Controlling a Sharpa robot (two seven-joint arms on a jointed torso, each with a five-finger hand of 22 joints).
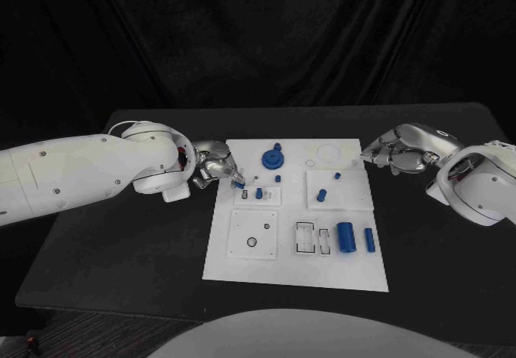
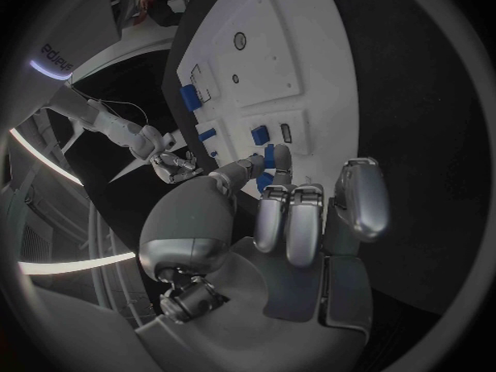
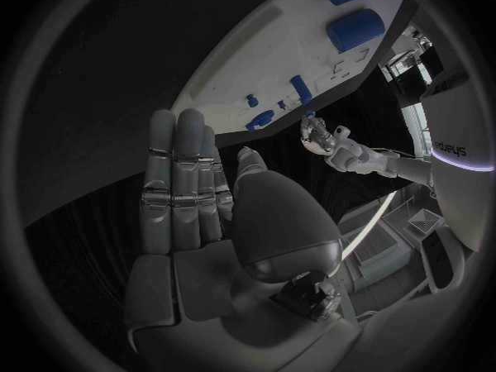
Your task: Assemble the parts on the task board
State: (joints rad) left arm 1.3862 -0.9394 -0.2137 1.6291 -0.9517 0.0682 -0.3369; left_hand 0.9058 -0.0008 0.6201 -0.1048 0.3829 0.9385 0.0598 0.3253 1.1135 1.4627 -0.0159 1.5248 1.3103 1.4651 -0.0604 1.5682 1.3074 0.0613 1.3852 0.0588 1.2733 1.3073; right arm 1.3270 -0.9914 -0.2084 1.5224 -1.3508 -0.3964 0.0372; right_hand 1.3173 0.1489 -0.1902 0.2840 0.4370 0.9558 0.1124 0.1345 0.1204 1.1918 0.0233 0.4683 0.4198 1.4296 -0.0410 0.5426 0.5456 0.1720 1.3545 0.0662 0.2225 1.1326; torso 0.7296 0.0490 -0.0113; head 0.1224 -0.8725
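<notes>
Task board [image 1: 350, 273] flat at centre of black tabletop [image 1: 118, 253], blue parts [image 1: 346, 236] lying on it. Left hand [image 1: 218, 168] at board's left edge, pinching small blue part [image 2: 269, 156] at fingertips. Right hand [image 1: 403, 151] off board's far right corner, fingers loosely apart, holding nothing.

My head camera looks steeply down on the worktop [image 1: 129, 253] from above and behind, taking in the whole board [image 1: 296, 224] with my arms entering from either side. The camera at my left wrist sits close behind my left hand [image 2: 279, 223] and faces along the fingers onto the board [image 2: 279, 66], near its edge. The one at my right wrist sits just behind my right hand [image 3: 207, 215] and looks past it to the board [image 3: 300, 50], farther off. All three views share the board; each wrist view also catches the opposite hand across it.
</notes>
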